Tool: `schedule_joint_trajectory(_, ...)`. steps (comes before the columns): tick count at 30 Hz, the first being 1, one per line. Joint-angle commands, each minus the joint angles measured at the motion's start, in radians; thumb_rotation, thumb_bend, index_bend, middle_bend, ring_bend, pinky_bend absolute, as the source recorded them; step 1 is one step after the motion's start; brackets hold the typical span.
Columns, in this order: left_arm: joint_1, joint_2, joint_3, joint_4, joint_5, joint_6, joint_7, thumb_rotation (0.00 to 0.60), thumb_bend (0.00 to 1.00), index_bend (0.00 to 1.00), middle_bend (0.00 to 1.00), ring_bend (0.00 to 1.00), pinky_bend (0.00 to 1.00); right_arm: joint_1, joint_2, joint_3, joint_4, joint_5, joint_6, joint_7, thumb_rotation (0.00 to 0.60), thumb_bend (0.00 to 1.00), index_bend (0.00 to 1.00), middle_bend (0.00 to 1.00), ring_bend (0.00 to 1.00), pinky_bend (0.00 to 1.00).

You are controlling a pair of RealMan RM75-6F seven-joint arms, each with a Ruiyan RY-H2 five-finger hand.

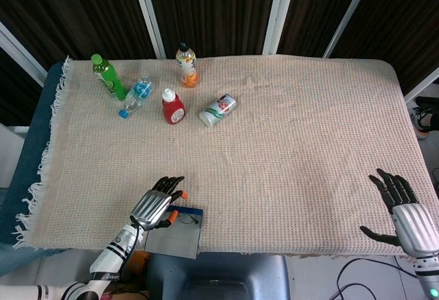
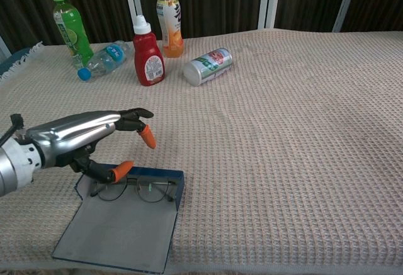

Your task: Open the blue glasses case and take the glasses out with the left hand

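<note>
Over the open blue glasses case (image 2: 119, 224) the left hand (image 2: 75, 140) hovers, fingers (image 2: 146, 136) apart, empty; glasses (image 2: 132, 190) lie inside; next, a pinch on the frame.

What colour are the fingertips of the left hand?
Orange fingertips on the left hand, clearest in chest view.

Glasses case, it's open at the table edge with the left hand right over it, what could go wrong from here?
1. The glasses case hangs past the table's near edge; pressing down could tip it off.
2. The glasses are thin-framed and lie flat; the left hand may slip off them or bend them.
3. Its fingers may drag the case instead.
</note>
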Motion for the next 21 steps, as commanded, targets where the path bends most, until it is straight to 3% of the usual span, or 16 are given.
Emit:
schedule_joint_trajectory(1, -0.013, -0.047, 0.000, 0.041, -0.023, 0.016, 0.055, 0.600, 0.47, 0.29, 0.00, 0.00, 0.00, 0.000, 0.002, 0.000, 0.001, 0.000, 0.001, 0.004, 0.600, 0.15, 0.00, 0.00, 0.00, 0.00)
schedule_joint_trajectory(21, 0.001, -0.041, 0.041, 0.052, -0.030, 0.027, 0.094, 0.600, 0.46, 0.31, 0.00, 0.00, 0.00, 0.001, -0.001, -0.001, 0.000, 0.002, 0.001, -0.003, 0.600, 0.15, 0.00, 0.00, 0.00, 0.00)
